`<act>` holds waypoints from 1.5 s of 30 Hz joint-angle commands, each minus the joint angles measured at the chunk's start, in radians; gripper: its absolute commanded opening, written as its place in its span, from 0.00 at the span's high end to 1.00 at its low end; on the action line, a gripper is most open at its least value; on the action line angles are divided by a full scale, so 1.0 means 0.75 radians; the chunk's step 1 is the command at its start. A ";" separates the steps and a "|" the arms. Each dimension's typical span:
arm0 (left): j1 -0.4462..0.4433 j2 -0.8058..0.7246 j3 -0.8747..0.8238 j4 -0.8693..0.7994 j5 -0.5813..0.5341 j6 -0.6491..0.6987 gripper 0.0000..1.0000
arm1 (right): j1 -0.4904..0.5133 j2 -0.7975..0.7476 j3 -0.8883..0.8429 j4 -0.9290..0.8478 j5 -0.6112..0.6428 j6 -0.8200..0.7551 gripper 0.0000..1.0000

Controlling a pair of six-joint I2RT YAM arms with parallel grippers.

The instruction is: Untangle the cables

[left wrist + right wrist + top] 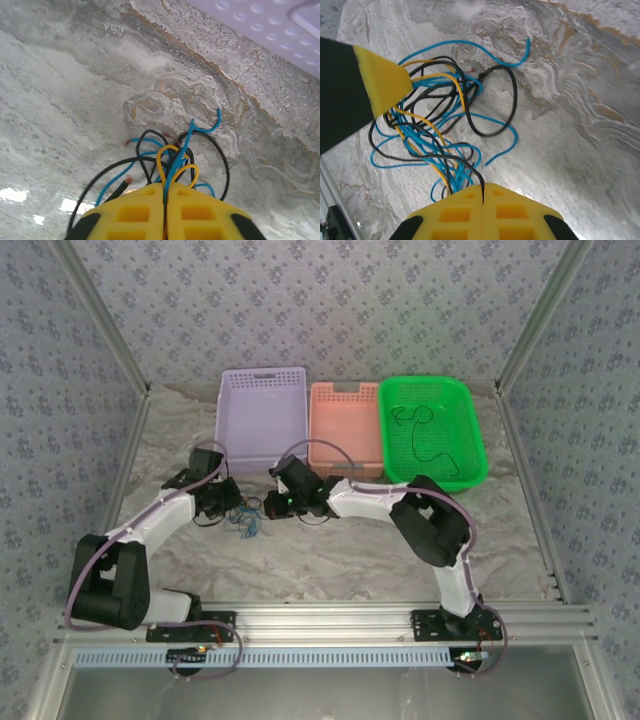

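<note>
Cables (246, 521) lie in one loose tangle on the table (330, 570), left of its middle and in front of the purple basket (262, 379). The tangle shows three colours, blue, black and yellow, but the strands loop over each other too much to count.

Two grippers meet at the tangle, one from each side. The left gripper (165, 189) has its yellow fingers pressed together, with a blue strand and a yellow one running into the seam between them. The right gripper (483, 189) is likewise clenched, and a black strand disappears into its seam. From the right wrist, one yellow finger (382, 85) of the left gripper shows at the far side of the bundle, with strands fanning out from it.

Three baskets stand in a row along the table's far edge: the purple one on the left, a salmon basket (345, 435) in the middle, and a green basket (425, 381) on the right. Thin black wire (408, 416) squiggles across the green basket's floor.
</note>
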 commanded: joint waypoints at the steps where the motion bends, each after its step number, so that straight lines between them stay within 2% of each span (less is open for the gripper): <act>1: 0.008 -0.035 0.006 -0.014 -0.081 0.019 1.00 | 0.003 -0.170 -0.059 -0.062 0.104 -0.032 1.00; 11: 0.009 -0.170 -0.032 -0.089 -0.160 0.014 1.00 | -0.083 -0.683 -0.321 -0.334 0.346 -0.071 1.00; 16: 0.008 -0.199 -0.054 -0.121 -0.186 -0.004 1.00 | -0.193 -0.970 -0.338 -0.529 0.424 -0.126 1.00; 23: 0.008 -0.256 -0.075 -0.165 -0.225 -0.028 1.00 | -0.399 -1.255 -0.316 -0.751 0.410 -0.171 1.00; 30: 0.008 -0.261 -0.094 -0.173 -0.248 -0.036 1.00 | -0.546 -1.382 -0.218 -0.950 0.404 -0.208 1.00; 35: 0.008 -0.257 -0.108 -0.182 -0.274 -0.040 1.00 | -0.714 -1.443 -0.119 -1.069 0.377 -0.240 1.00; 41: 0.008 -0.249 -0.106 -0.186 -0.292 -0.043 1.00 | -0.951 -1.482 -0.048 -1.127 0.251 -0.271 1.00; 45: 0.008 -0.249 -0.098 -0.198 -0.317 -0.042 1.00 | -1.015 -1.490 -0.038 -1.129 0.208 -0.276 1.00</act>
